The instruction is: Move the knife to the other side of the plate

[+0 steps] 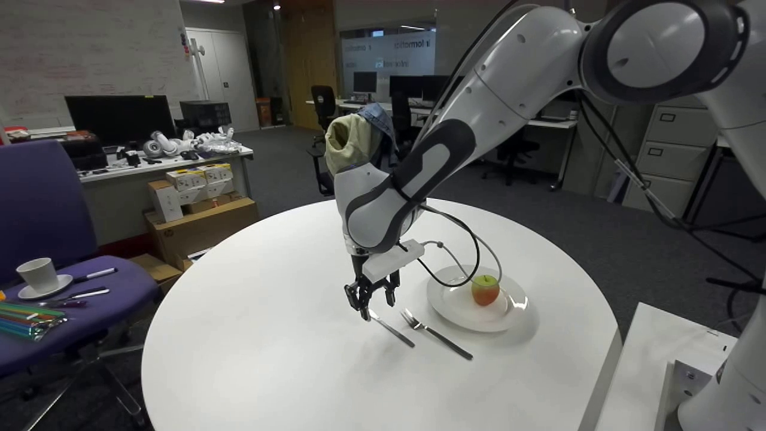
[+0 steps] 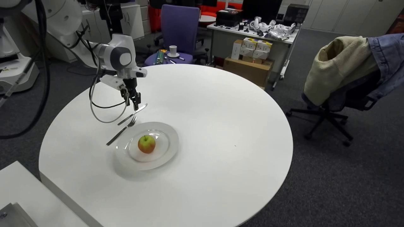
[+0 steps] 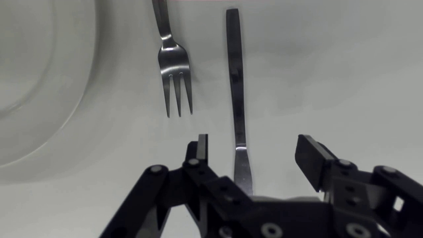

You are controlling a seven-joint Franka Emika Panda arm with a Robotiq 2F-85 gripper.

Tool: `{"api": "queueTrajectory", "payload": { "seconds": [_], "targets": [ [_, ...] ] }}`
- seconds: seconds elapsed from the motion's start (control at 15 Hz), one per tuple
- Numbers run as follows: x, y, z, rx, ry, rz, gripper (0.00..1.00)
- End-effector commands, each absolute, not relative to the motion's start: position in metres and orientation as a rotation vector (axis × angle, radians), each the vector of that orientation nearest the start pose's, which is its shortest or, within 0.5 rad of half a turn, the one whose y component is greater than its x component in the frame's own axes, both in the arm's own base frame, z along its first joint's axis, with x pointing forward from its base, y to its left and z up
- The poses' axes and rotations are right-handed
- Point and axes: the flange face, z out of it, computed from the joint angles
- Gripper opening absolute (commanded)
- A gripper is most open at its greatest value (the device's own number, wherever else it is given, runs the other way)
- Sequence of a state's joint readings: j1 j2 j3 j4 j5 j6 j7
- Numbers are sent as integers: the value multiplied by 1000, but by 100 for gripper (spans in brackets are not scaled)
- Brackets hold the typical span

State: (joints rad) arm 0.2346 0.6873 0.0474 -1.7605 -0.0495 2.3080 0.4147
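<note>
- Gripper (image 3: 256, 148) nearest in the wrist view, spread wide, the knife (image 3: 238, 102) ungripped, showing through the gap.
- Now, in an exterior view, I see the knife flat on the table (image 1: 269, 359), fork (image 1: 440, 337) between it and the plate (image 1: 441, 303).
- In an exterior view, apple (image 2: 146, 144) on the plate, knife and fork to one side.
- I judge positioning nearly done; grasp, lift, carry across and set-down all remain.

Office-style robot lab. In an exterior view: whiteboard (image 1: 90, 54) upper left, monitors (image 1: 404, 86) upper centre, filing cabinet (image 1: 682, 158) upper right, office chair (image 1: 42, 197) at left edge, robot arm (image 1: 526, 66) across upper right.
</note>
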Motion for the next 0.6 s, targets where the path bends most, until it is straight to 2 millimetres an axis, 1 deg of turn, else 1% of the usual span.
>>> {"api": "queueTrajectory", "payload": {
  "seconds": [0.0,0.2,0.27,0.47,0.53],
  "targets": [
    [629,179,170,-3175,175,245,75],
    [629,179,168,-3175,173,253,77],
    [629,179,167,-3174,173,258,76],
    [628,180,164,-3173,169,275,71],
    [628,181,162,-3174,168,282,67]
  ]
}}
